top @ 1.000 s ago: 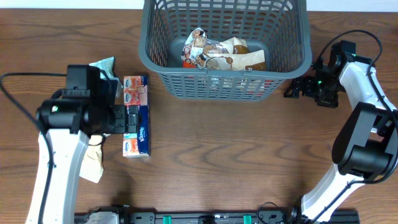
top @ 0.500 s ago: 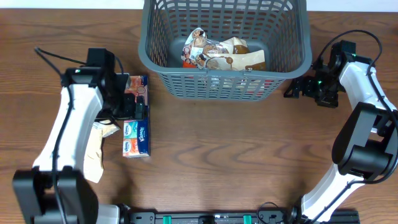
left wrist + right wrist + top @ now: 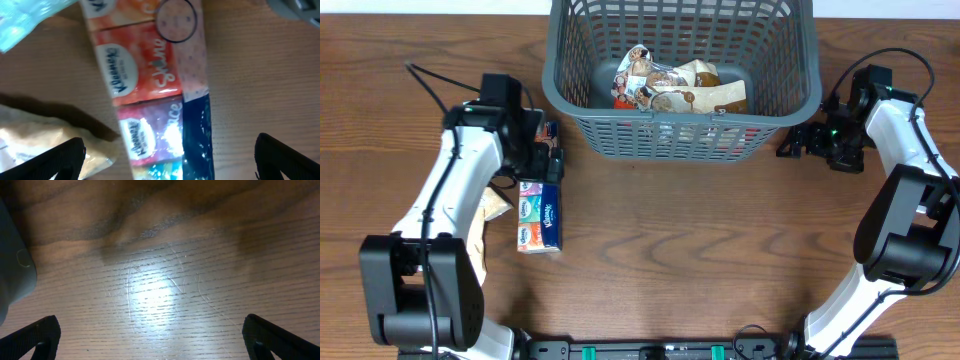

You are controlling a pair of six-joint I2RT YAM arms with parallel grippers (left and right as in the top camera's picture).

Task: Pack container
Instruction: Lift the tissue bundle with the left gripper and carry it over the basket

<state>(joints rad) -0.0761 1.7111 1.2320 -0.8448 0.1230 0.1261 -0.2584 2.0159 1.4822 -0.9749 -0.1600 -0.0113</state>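
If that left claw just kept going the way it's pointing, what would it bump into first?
Most likely the pack of tissues: it lies straight ahead, framed between the open fingers of the left gripper. How far off it is, I can't tell.

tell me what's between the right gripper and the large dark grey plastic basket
Only bare wooden table between right gripper and dark grey plastic basket, per right wrist view.

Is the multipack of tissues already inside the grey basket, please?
No, the tissue multipack lies on the table, outside and to the left of the basket.
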